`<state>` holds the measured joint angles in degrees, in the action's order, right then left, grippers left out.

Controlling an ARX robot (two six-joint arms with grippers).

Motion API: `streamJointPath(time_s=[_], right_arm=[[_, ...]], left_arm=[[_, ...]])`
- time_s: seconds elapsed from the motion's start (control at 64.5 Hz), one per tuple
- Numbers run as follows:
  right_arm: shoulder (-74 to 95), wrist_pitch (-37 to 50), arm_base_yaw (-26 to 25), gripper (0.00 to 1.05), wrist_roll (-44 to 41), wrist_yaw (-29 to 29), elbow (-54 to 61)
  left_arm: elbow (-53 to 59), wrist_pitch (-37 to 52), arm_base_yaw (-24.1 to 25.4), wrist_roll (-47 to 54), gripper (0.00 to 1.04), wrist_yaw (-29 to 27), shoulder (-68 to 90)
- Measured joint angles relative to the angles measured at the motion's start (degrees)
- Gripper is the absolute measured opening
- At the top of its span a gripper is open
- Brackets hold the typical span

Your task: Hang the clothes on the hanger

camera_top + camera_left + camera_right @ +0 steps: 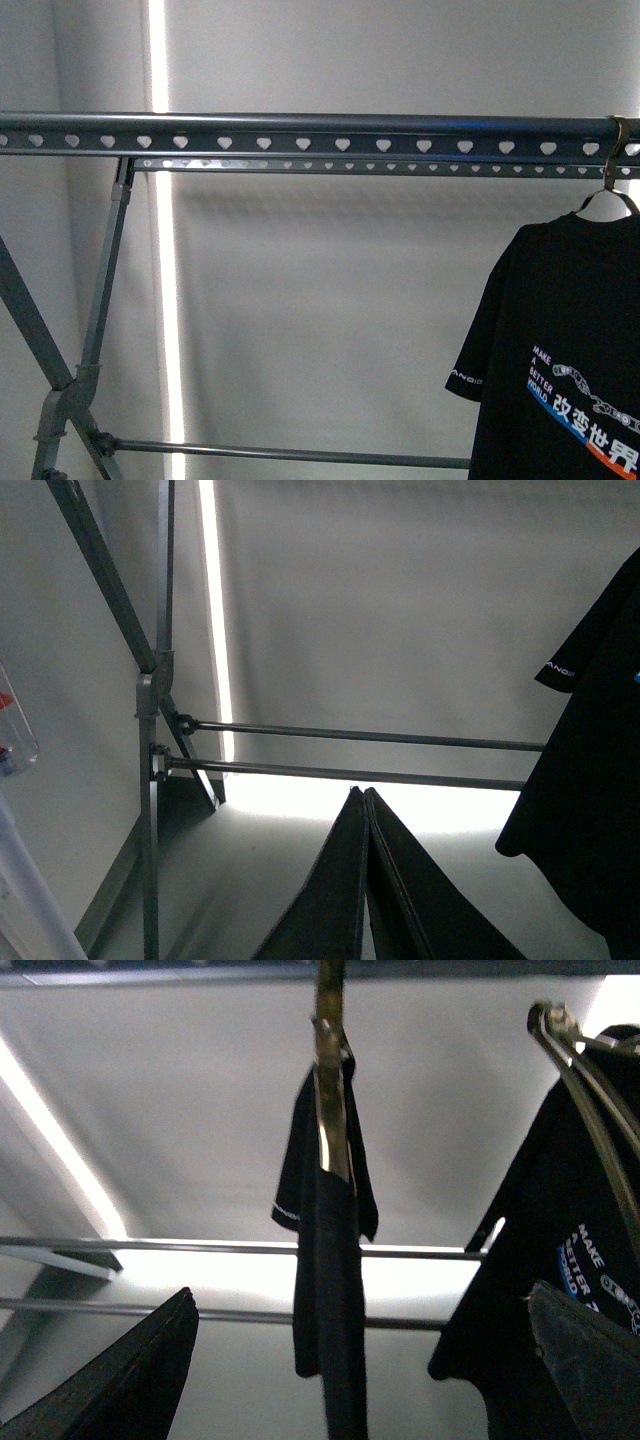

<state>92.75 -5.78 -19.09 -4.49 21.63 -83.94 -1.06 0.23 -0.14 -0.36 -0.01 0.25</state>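
The dark grey rack rail (pixel 300 135) with heart-shaped holes runs across the front view. A black T-shirt (pixel 570 350) with white lettering and a blue stripe hangs from it at the far right on a thin wire coat hanger (pixel 607 195). Neither gripper shows in the front view. My left gripper (pixel 363 794) is shut and empty, with the shirt's sleeve (pixel 590 770) off to one side. My right gripper (pixel 360 1290) is open and empty. Beyond its fingers (pixel 150 1360) a black garment (pixel 325 1260) hangs edge-on, and the lettered T-shirt (pixel 550 1260) hangs beside it.
Crossed grey legs (pixel 80 370) stand at the left, joined by low crossbars (pixel 290 455). These bars also show in the left wrist view (pixel 360 738). A pale wall with a bright vertical strip (pixel 165 300) lies behind. A wire hanger hook (pixel 560 1030) shows in the right wrist view.
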Motion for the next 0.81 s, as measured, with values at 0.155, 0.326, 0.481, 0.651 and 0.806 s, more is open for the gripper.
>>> streamJointPath(time_s=[0.155,0.326,0.481,0.651,0.806], right_arm=[[-15.5,9.8,-0.5,0.97,4.2,5.9,15.9],[-30.9,22.1,-0.1,0.97,8.3,5.7,34.9],[-45.7,27.5,0.7,0.94,11.7,-0.2,50.7],[-63.6,16.8,6.8,0.64,6.1,-9.5,66.8],[-69.4,17.3,10.6,0.30,4.9,-13.7,72.4]], left_arm=[[0.0,0.0,0.0,0.0,0.04,0.0,0.0],[0.0,0.0,0.0,0.0,0.04,0.0,0.0],[0.0,0.0,0.0,0.0,0.04,0.0,0.0],[0.0,0.0,0.0,0.0,0.04,0.0,0.0],[0.0,0.0,0.0,0.0,0.04,0.0,0.0]])
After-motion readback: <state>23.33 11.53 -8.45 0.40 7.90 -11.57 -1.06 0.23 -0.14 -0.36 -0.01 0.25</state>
